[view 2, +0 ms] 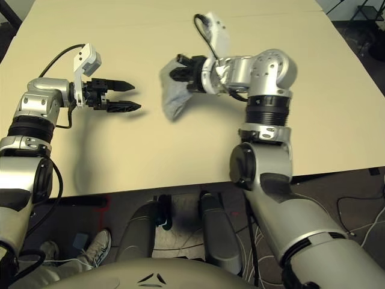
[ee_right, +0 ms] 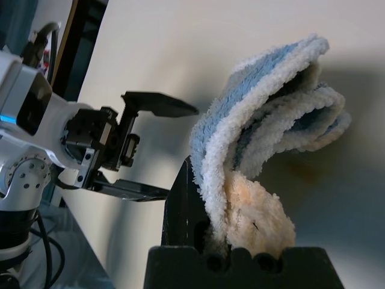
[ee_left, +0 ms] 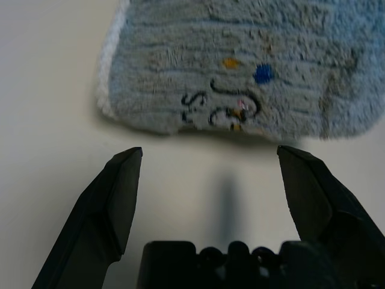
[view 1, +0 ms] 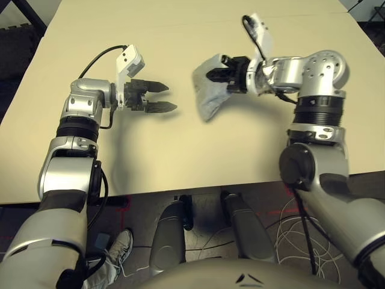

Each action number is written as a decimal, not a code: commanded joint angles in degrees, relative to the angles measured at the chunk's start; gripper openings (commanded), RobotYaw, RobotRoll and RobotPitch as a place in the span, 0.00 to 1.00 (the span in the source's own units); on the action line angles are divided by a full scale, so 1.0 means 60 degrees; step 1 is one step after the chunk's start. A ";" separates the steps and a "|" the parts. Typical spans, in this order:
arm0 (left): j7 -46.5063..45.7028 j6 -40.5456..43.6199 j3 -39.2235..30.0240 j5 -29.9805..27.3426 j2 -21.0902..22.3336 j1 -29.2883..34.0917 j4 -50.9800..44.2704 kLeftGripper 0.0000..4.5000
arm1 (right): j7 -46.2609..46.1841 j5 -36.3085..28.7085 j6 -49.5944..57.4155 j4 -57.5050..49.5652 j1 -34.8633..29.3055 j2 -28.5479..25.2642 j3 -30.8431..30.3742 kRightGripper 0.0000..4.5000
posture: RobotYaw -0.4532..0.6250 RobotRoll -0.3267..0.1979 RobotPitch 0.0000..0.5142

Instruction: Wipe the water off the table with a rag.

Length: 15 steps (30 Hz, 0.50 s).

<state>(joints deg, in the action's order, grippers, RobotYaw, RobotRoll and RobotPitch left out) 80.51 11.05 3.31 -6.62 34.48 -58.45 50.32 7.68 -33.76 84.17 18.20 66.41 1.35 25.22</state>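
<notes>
Rag point(view 1: 212, 90) clamped in my right tool point(view 1: 215, 76), bunched and hanging over the bench point(view 1: 180, 156), lower edge about touching it. Left tool point(view 1: 161, 98) just beside the rag, fingers spread, holding nothing. A faint brownish spot point(ee_right: 307, 173) shows under the rag. Step: handover to the left tool. Next, I judge: close the left tool on the rag, open the right.

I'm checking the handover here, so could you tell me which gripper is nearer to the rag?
The right. The right gripper is shut on the rag, which hangs from it above the table. The left gripper is open and apart from the rag, at its side.
</notes>
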 commanded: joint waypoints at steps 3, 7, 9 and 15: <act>0.0131 0.0077 0.0052 0.0033 0.0135 0.0128 -0.0101 1.00 | -0.0014 0.0189 -0.0692 0.0370 -0.0233 0.0228 -0.0362 0.00 | 0.28 0.62 0.52; 0.0118 0.0144 0.0042 0.0009 0.0139 0.0172 -0.0184 1.00 | 0.0107 0.0585 -0.1477 0.1140 -0.0557 -0.0099 -0.0825 0.00 | 0.28 0.62 0.53; 0.0119 0.0166 0.0045 0.0004 0.0139 0.0211 -0.0222 1.00 | 0.0055 0.0781 -0.1740 0.1464 -0.0696 -0.0343 -0.0961 0.00 | 0.28 0.62 0.53; 0.0118 0.0224 0.0052 -0.0006 0.0122 0.0261 -0.0290 1.00 | -0.0192 0.1293 -0.2188 0.2043 -0.0971 -0.1174 -0.1049 0.00 | 0.28 0.62 0.53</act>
<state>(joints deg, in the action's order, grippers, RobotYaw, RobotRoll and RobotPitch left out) 80.59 12.03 3.31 -6.66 34.81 -57.76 49.42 7.46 -27.60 71.96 29.57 61.80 -4.36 18.91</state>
